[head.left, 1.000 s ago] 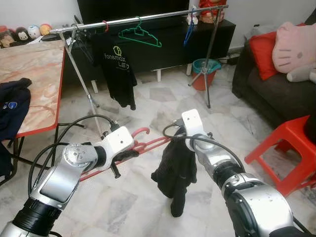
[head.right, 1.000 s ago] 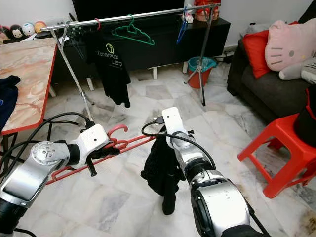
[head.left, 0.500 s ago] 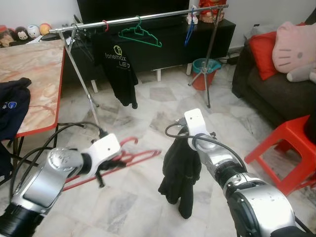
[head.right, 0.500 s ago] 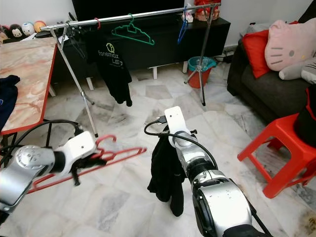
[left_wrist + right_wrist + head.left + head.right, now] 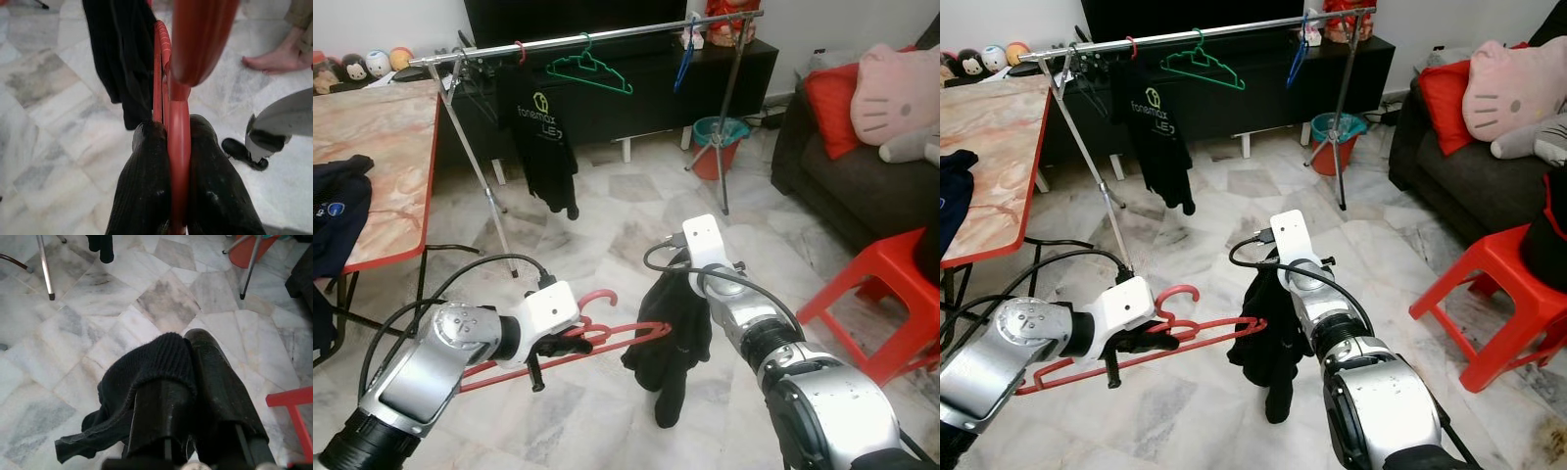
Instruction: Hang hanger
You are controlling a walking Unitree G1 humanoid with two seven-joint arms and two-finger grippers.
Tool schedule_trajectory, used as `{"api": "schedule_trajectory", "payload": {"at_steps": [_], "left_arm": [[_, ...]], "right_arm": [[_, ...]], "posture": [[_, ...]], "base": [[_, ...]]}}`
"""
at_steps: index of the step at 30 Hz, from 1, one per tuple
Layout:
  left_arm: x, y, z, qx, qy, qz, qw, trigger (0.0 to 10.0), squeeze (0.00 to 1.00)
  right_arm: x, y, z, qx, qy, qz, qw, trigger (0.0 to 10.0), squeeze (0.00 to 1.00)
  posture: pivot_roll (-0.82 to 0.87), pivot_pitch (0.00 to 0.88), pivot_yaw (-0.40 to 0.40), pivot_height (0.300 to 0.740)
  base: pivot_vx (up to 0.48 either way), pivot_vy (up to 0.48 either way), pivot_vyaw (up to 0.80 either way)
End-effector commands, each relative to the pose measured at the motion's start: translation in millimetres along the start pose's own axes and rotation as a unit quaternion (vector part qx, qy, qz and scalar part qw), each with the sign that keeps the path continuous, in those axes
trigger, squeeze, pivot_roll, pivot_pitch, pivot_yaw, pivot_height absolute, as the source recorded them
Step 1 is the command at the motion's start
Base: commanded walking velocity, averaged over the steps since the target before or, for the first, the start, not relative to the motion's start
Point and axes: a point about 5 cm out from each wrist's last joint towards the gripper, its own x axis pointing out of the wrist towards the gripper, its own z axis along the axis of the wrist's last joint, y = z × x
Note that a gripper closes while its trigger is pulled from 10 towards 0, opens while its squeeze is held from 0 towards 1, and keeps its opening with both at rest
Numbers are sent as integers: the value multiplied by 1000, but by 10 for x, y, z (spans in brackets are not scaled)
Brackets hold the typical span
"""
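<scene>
My left gripper (image 5: 551,342) stayed clamped on the red hanger (image 5: 607,336), whose tip I'd swung back in front of the black garment (image 5: 674,348) pinched shut in my right gripper (image 5: 690,291). Threading had restarted; the rail (image 5: 597,37) sat far ahead.

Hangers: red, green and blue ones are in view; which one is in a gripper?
The red plastic hanger, clamped in the left gripper. The green hanger and blue hanger hang on the metal rail.
</scene>
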Motion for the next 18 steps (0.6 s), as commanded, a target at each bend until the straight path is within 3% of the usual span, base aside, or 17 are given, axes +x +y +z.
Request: {"api": "schedule_trajectory", "payload": {"at_steps": [1,8,18], "left_arm": [[-11,50,48,18,-1,17,1000,10000,0],[-10,176,117,26,-19,69,997,10000,0],[-32,215,174,14,-44,83,996,10000,0]], "right_arm": [[2,13,85,-1,-13,2,1000,10000,0],[1,30,53,-4,-10,9,1000,10000,0],[-1,69,11,-4,-5,15,1000,10000,0]], "posture": [[106,0,-17,740],[100,0,-14,740],[107,0,-17,740]], "base": [[0,0,0],[0,0,0],[0,0,0]]}}
